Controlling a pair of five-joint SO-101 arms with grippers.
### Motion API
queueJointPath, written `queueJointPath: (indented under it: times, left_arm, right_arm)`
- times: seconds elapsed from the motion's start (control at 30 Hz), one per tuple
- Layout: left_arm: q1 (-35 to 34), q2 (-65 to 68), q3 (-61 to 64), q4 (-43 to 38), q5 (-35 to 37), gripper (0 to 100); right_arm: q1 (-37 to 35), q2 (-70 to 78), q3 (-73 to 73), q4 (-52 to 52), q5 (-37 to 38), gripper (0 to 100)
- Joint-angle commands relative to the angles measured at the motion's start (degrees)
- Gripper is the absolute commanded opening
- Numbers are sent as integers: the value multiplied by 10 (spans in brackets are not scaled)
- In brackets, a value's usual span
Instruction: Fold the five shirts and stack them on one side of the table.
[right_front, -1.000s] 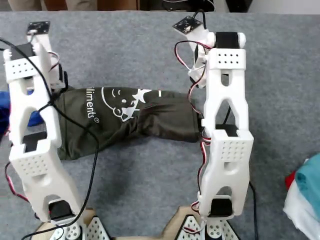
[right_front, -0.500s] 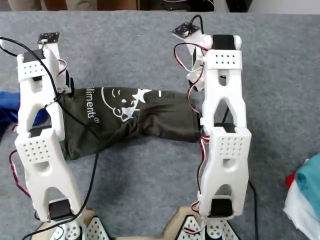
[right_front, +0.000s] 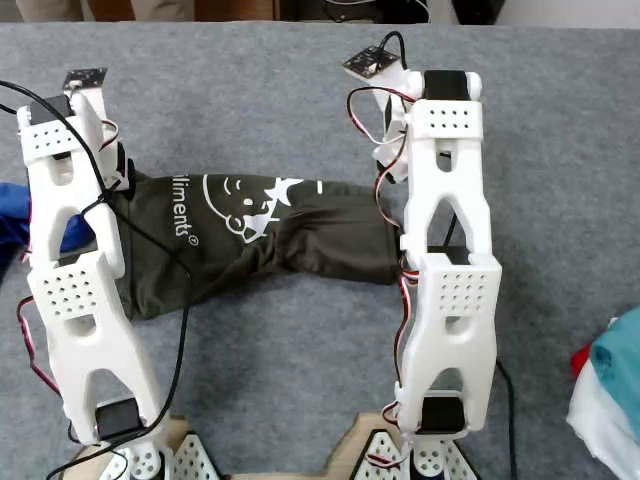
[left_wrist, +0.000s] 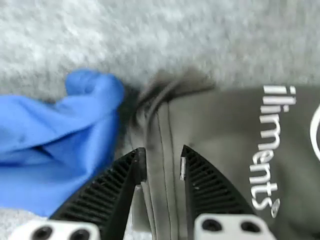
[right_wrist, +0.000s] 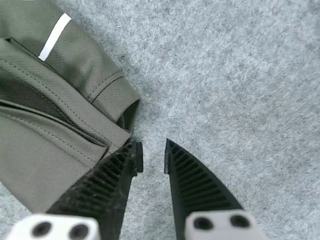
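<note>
Fingers of the left gripper (left_wrist: 162, 152) stand slightly apart astride the hem of the olive shirt (right_front: 300, 240) on the table (right_front: 250, 60), the right gripper (right_wrist: 152, 147) narrowly parted and empty beside its other end, likely to stretch it flat.

The left arm (right_front: 78, 300) and right arm (right_front: 452, 210) are white, with perforated panels, red and black cables, ridged black fingers (right_wrist: 192, 180).

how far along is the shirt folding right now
Done: nothing clearly; the olive shirt lies bunched mid-table. In hand: the left gripper, open, straddles its edge; the right gripper sits open by its sleeve. Left: this shirt, the blue shirt beside it, maybe the cloth pile at the right edge.
</note>
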Motion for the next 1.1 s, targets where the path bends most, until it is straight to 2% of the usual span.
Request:
queueJointPath:
  times: [0.0,0.37,0.67,0.73,0.8,1.07]
  left_arm:
    - [-7,-7,-25,21,-9,129]
    - [-15,92,-31,4,-6,127]
    - [-16,80,-53,-4,-5,123]
    - [-16,81,-72,-4,-5,88]
    - [-12,82,-82,-4,-5,12]
    - [-5,81,-85,-2,-5,20]
  right_arm:
    - [7,-6,-29,-9,-4,86]
    - [7,-5,-29,-9,-4,86]
    - [7,-5,-29,-9,-4,86]
    - [7,-5,-29,-9,-4,86]
    - [7,-5,-29,-9,-4,85]
    - [7,-5,-29,-9,-4,85]
